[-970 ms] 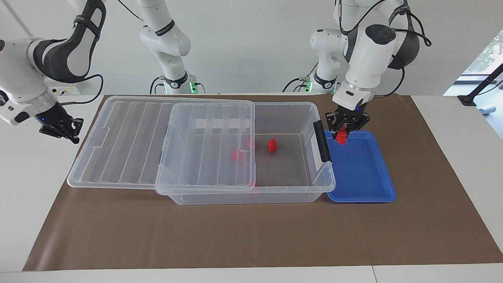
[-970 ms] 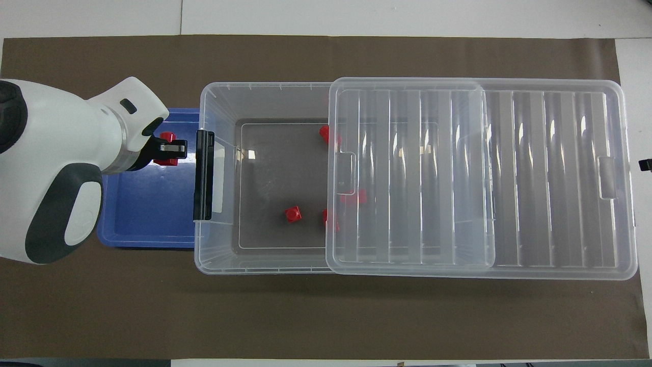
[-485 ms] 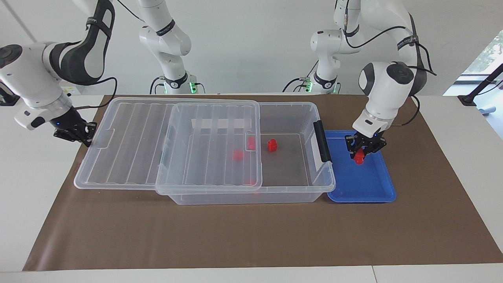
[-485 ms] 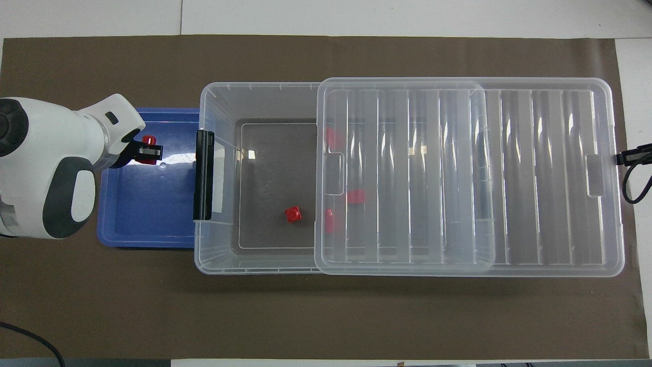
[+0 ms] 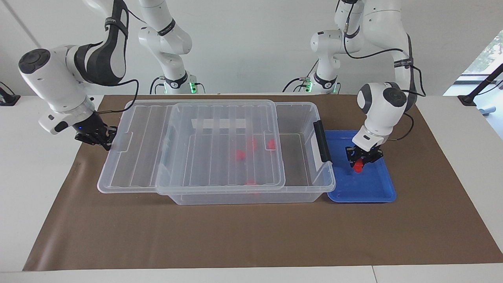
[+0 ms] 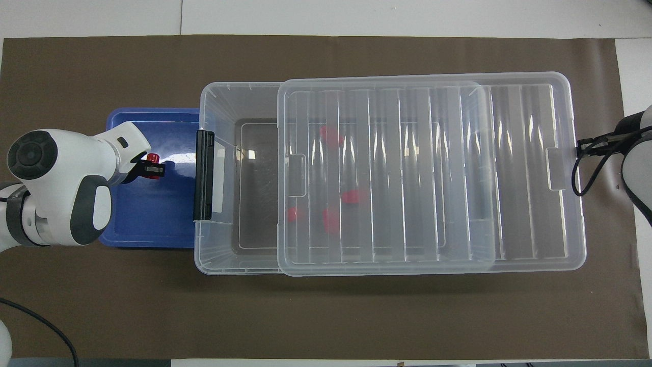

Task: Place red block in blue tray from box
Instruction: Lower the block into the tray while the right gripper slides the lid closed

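Note:
My left gripper (image 5: pixel 360 160) is shut on a red block (image 5: pixel 357 168) and holds it low inside the blue tray (image 5: pixel 365 189). In the overhead view the gripper (image 6: pixel 151 168) and the block (image 6: pixel 152 163) sit over the tray (image 6: pixel 153 221). The clear box (image 5: pixel 304 114) stands beside the tray, toward the right arm's end. Its ribbed lid (image 5: pixel 220 145) lies across most of it. Several more red blocks (image 5: pixel 240 154) show through the lid (image 6: pixel 433 173). My right gripper (image 5: pixel 101 138) is at the lid's end edge, at the right arm's end of the table.
The box's dark clip handle (image 5: pixel 322 141) stands up between the box and the tray. A brown mat (image 5: pixel 251 236) covers the table. The lid overhangs the box toward the right arm's end.
The lid has slid toward the left arm's end, with my right gripper following at its edge, and now covers the loose blocks. My left gripper has carried the red block down into the tray.

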`<control>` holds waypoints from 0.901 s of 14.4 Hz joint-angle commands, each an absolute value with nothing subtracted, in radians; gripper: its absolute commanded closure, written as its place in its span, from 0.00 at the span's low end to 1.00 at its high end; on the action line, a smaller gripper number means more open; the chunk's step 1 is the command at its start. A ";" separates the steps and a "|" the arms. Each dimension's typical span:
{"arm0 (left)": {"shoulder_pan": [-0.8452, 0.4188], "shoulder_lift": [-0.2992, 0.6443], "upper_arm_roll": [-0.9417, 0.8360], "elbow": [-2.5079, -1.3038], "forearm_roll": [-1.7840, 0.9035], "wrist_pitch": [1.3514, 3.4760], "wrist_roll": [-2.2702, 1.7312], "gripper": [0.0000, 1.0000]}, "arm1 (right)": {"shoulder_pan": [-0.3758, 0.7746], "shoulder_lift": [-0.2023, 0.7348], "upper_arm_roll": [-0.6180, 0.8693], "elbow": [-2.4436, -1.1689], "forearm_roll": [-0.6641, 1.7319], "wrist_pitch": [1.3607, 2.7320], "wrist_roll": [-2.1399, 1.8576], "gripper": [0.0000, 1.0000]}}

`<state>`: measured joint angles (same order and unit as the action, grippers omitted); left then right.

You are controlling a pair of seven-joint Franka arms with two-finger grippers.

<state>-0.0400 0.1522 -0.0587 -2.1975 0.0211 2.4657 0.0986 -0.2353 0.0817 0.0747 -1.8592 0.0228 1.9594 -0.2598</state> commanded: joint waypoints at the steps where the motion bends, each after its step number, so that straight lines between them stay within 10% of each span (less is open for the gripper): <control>1: -0.029 0.161 -0.064 -2.221 0.005 2.500 0.123 1.00 | -0.192 0.057 0.077 -1.882 0.040 1.954 -0.174 1.00; 6: -0.020 0.184 -0.063 -2.223 0.005 2.520 0.109 1.00 | -0.117 0.055 0.077 -1.884 0.040 1.956 -0.049 1.00; 7: -0.018 0.184 -0.063 -2.223 0.003 2.514 0.104 0.70 | -0.086 0.055 0.077 -1.884 0.040 1.956 -0.020 1.00; 8: -0.020 0.186 -0.063 -2.221 0.005 2.511 0.104 0.05 | -0.066 0.054 0.077 -1.884 0.038 1.957 0.018 1.00; 13: -0.032 0.157 -0.063 -2.155 0.005 2.435 0.104 0.00 | -0.034 0.052 0.077 -1.893 0.037 1.960 0.074 1.00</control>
